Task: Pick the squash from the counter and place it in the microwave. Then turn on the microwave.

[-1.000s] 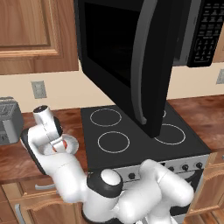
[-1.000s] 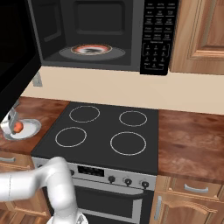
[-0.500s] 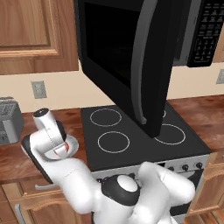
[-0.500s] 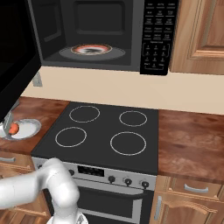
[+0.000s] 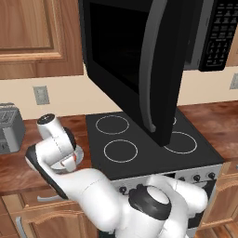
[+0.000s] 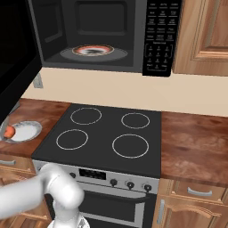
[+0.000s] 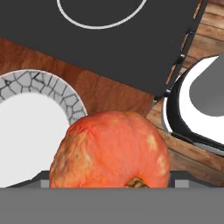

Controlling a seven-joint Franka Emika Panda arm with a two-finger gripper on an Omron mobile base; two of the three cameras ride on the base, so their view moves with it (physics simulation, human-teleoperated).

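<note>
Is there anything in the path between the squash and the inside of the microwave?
Yes, the open microwave door. The squash is held in the gripper near the plate on the counter, left of the stovetop. The microwave above has its door swung wide open, and its turntable has a plate on it.

**Non-task stuff in view**

Black stovetop (image 6: 102, 133), 4 white rings, centre of both base views. Oven front (image 6: 124, 200) below w/ row of knobs + small display. Grey toaster (image 5: 10, 128) far left, left of wall outlet (image 5: 41, 95). White plate (image 7: 30, 127), grey crackled rim, left of stovetop. Wood cabinets (image 6: 202, 35) up top, drawers w/ handles lower right.
</note>
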